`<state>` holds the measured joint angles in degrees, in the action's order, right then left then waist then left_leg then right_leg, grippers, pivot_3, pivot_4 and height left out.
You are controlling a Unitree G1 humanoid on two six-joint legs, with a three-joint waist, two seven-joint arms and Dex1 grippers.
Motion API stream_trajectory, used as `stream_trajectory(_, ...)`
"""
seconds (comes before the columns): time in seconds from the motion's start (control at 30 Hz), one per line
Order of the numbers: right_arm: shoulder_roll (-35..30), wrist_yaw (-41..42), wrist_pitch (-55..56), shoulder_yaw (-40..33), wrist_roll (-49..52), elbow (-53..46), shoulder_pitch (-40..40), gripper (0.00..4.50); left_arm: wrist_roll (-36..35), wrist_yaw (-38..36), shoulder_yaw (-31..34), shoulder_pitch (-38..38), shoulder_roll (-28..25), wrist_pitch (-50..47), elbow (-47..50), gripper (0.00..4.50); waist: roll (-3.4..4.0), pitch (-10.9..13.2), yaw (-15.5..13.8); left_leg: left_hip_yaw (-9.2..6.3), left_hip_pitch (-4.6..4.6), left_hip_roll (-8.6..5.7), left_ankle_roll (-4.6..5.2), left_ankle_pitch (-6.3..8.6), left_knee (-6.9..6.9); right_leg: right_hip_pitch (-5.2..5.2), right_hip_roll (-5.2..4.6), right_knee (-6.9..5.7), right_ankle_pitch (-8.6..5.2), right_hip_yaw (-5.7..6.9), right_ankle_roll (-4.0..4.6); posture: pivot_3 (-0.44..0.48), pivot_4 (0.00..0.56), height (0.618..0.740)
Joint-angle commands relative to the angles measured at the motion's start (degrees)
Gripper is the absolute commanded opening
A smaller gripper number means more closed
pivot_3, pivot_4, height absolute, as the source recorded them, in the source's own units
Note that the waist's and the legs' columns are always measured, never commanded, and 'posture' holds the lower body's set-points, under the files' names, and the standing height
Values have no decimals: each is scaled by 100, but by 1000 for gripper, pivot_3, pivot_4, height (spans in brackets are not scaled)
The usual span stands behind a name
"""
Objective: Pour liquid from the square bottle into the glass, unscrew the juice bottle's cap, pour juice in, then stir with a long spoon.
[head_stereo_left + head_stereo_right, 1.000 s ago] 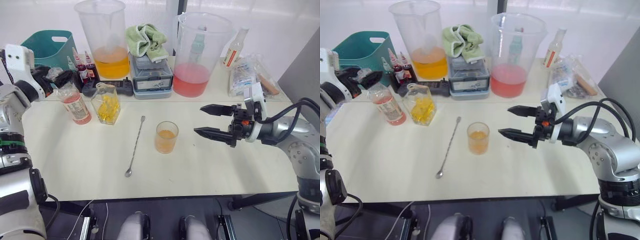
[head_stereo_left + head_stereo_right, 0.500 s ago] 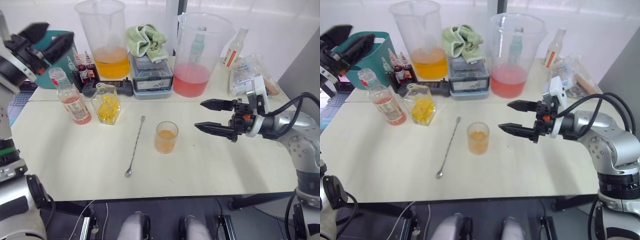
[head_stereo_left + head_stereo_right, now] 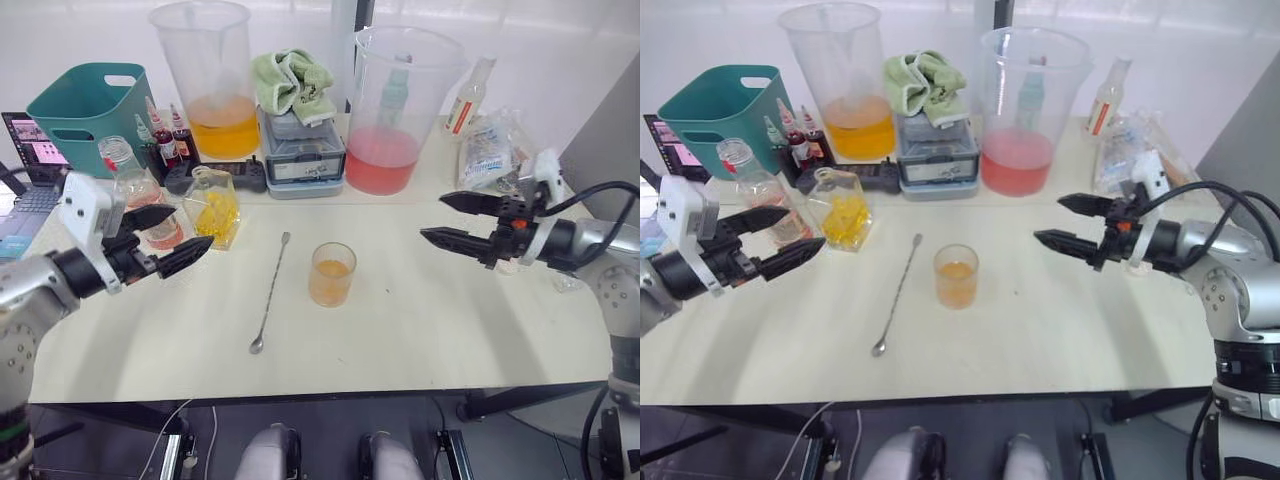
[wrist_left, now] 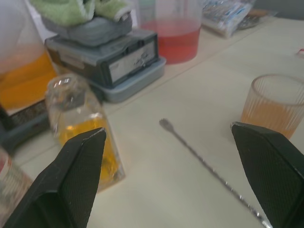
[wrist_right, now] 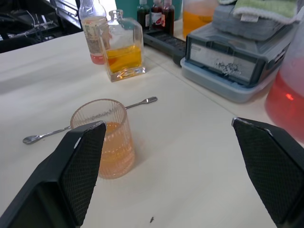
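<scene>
The glass (image 3: 332, 275) stands mid-table, about two-thirds full of orange liquid. The long spoon (image 3: 270, 293) lies flat just left of it. The square bottle (image 3: 213, 207) with yellow liquid (image 3: 214, 215) stands behind the spoon's handle end. To that bottle's left is the juice bottle (image 3: 140, 200), its neck open. The cap lies on the table at the right, partly hidden by my right gripper. My left gripper (image 3: 190, 230) hovers open just in front of the juice bottle, holding nothing. My right gripper (image 3: 432, 218) is open and empty, a hand's width to the right of the glass.
Along the back stand an orange-filled jug (image 3: 215, 90), a pink-filled jug (image 3: 395, 110), a grey box topped with a green cloth (image 3: 300, 150), a teal bin (image 3: 85, 100), small dye bottles (image 3: 165, 140), a slim red-labelled bottle (image 3: 468, 95) and plastic bags (image 3: 495, 150).
My left arm has come down from beside the teal bin to well above the table by the juice bottle. My right gripper has drawn back rightward from the glass.
</scene>
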<state>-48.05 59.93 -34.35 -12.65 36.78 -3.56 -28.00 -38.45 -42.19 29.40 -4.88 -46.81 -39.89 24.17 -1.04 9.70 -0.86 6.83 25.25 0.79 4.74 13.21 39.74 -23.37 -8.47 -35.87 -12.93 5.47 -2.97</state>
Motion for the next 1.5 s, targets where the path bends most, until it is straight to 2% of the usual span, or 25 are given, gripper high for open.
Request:
stream_trajectory(0.03, -99, 202, 543, -434, -126, 166, 436, 4500, 85, -54, 364, 682, 266, 406, 290, 4440, 0, 0, 5, 0, 0, 1, 0, 0, -1, 0, 0, 3, 0, 1, 0, 0, 150, 739)
stream_trajectory(0.3, -210, 398, 1212, -919, -377, 647, 1345, 4500, 572, -220, 782, 1820, 786, 1477, -640, 4440, 11, -7, 7, 1, -4, 4, -9, 0, -1, 2, -2, 8, -4, 0, 6, 0, 150, 739)
stream_trajectory(0.53, -178, 244, 1320, -1219, -425, 818, 1834, 4500, 859, -525, 929, 2278, 812, 2240, -1324, 4440, 16, -10, 5, 0, -4, 6, -3, 7, -2, -33, -16, 10, -6, -2, 10, 0, 150, 739)
stream_trajectory(0.83, -239, 582, 1169, -1136, -184, 840, 1668, 4500, 706, -362, 916, 2394, 915, 2220, -901, 4440, 20, -12, 15, 0, -3, 7, 11, 17, -6, -48, -39, 8, -5, -3, 12, 0, 150, 739)
stream_trajectory(0.97, -362, 881, 839, -998, 25, 656, 1468, 4500, 609, 73, 766, 2527, 1149, 1930, -243, 4440, 21, -13, 15, 0, -3, 7, 12, 17, -8, -49, -59, 7, -5, -1, 12, 0, 150, 739)
stream_trajectory(1.1, -446, 1099, 571, -797, 166, 471, 1191, 4500, 775, 994, 251, 2433, 1462, 1328, 555, 4440, 22, -13, -6, 3, -3, 3, 20, 22, -7, -47, -84, 7, -4, 5, 11, 0, 150, 739)
stream_trajectory(1.23, -427, 1186, 897, -538, -128, 467, 1007, 4500, 727, 1890, -283, 2186, 1854, 675, 1192, 4440, 21, -14, -27, 2, -3, 1, 19, 21, -6, -43, -63, 5, -4, 12, 11, 0, 150, 739)
stream_trajectory(1.5, -450, 1333, 427, -387, 316, -128, 795, 4500, 1189, 2970, -1399, 1646, 2318, 11, 1734, 4440, 21, -14, -46, 0, -3, 1, 17, 17, 3, 2, -41, 7, -2, 11, 7, 0, 150, 739)
